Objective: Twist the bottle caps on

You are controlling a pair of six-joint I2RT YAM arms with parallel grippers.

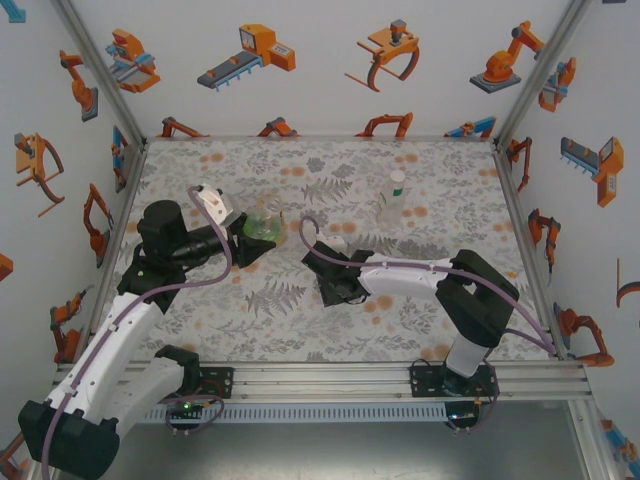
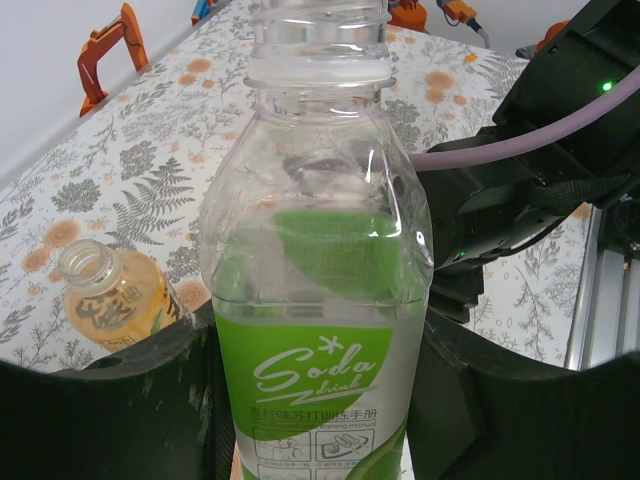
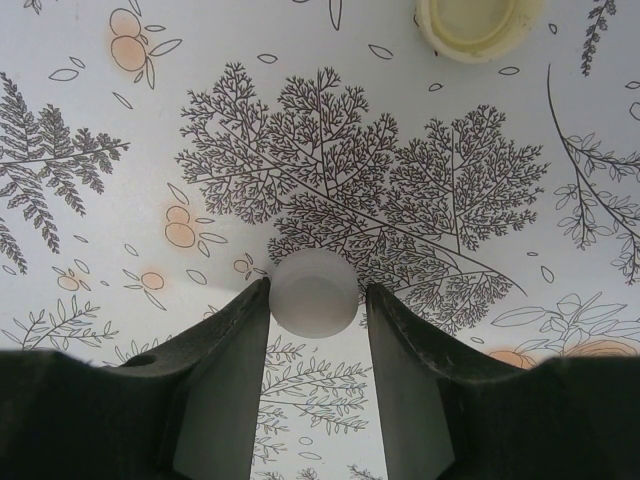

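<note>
Picking the cap (image 3: 313, 290) off the bench (image 3: 150, 150) is the step: the right end effector (image 3: 317, 300) brackets it, grip unclear, while the left end effector (image 2: 315, 420) pinches the open bottle (image 2: 320, 250), so next calls for clamping, lifting and centring over the neck (image 2: 318, 40).

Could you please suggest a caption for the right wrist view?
Right hand bracketing a whitish cap on the fern-print table, a pale yellow cap lying beyond.

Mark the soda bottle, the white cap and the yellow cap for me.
soda bottle (image 2: 318, 395): left wrist view, on its green label.
white cap (image 3: 314, 291): right wrist view, top face.
yellow cap (image 3: 478, 18): right wrist view, hollow middle.
</note>
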